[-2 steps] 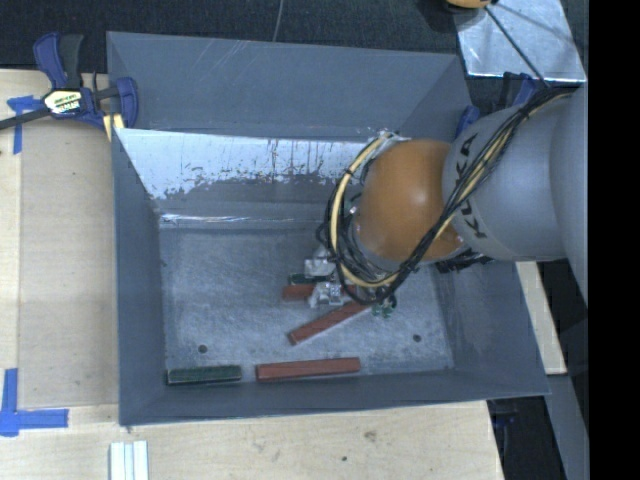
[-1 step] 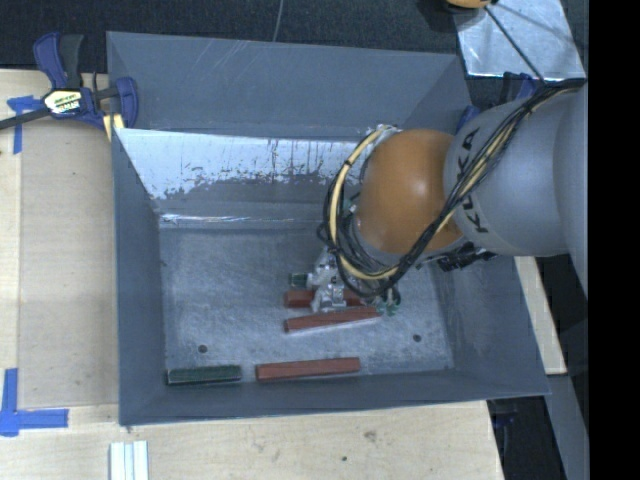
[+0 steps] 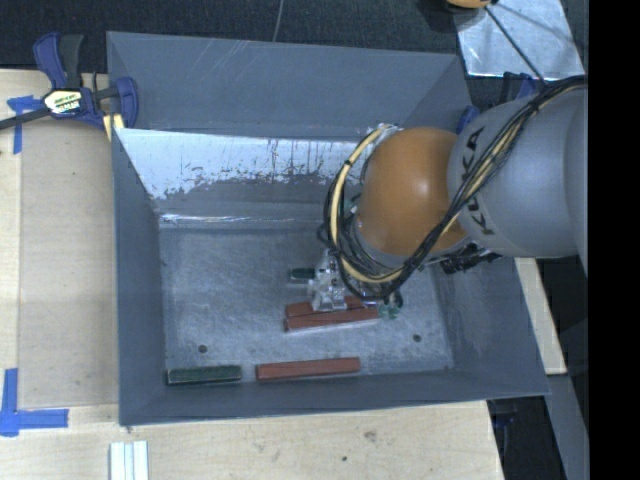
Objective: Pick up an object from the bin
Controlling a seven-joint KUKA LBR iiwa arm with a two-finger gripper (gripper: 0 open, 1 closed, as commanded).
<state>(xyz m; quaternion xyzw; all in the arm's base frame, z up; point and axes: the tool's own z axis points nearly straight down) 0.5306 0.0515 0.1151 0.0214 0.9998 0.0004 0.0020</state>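
Note:
My gripper [image 3: 326, 288] is low in the middle of the bin, mostly hidden under the arm's orange cover. Directly below it lies a flat reddish-brown bar [image 3: 325, 318], slightly tilted, with its middle under the gripper. I cannot tell whether the gripper touches it. A small dark green piece [image 3: 300, 275] pokes out just left of the gripper.
Along the bin's front wall lie a second reddish-brown bar [image 3: 307, 369] and, to its left, a short dark green bar [image 3: 204, 375]. The arm and its cables cover the bin's right part. The left half of the floor is bare grey metal.

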